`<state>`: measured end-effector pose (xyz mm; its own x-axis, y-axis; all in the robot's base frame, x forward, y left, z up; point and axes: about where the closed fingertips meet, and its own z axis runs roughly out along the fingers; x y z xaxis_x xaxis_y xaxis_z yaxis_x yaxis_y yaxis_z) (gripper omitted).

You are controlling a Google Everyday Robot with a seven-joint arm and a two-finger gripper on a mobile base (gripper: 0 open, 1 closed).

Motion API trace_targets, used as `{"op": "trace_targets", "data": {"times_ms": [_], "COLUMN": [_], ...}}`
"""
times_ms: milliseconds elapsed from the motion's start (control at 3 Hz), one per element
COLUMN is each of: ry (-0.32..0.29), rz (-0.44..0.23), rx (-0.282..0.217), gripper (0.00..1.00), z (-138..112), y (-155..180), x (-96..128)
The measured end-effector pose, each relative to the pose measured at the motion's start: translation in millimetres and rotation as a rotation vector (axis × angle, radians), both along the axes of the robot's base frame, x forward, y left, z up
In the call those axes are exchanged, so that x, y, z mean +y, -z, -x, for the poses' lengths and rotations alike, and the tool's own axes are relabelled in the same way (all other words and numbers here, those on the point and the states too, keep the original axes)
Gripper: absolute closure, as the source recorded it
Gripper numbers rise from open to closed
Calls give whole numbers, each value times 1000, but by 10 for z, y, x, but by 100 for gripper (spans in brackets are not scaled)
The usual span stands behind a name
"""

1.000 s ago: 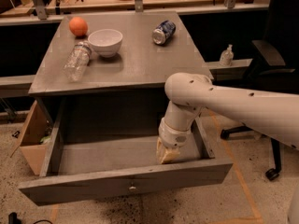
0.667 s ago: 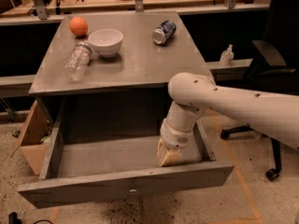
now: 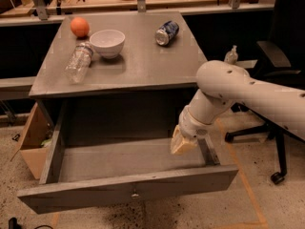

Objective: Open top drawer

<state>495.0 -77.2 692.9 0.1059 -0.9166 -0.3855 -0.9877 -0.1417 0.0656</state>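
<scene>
The top drawer [image 3: 128,187] is a wide grey wooden drawer pulled far out from under the grey table top. Its inside looks bare. A small round metal knob [image 3: 135,193] sits at the centre of its front panel. My gripper [image 3: 180,144] hangs over the right side of the drawer's inside, a little above its floor and behind the front panel. It holds nothing that I can see. My white arm reaches in from the right.
On the table top [image 3: 143,66] lie an orange [image 3: 79,26], a white bowl [image 3: 107,42], a clear plastic bottle on its side [image 3: 77,62] and a tipped can [image 3: 166,33]. A cardboard box [image 3: 33,140] stands at the left, an office chair [image 3: 274,75] at the right.
My gripper has lifted and moved right, from near the drawer floor to above its right side. The drawer stays open.
</scene>
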Motion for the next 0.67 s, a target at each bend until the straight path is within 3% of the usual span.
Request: {"op": "trace_targets", "data": {"times_ms": [333, 667], "ry": [100, 212], "rz": [-45, -113], "rx": [-37, -68], "gripper": [100, 100], "z": [-209, -412], "y": [-256, -649], "x": [-289, -716]}}
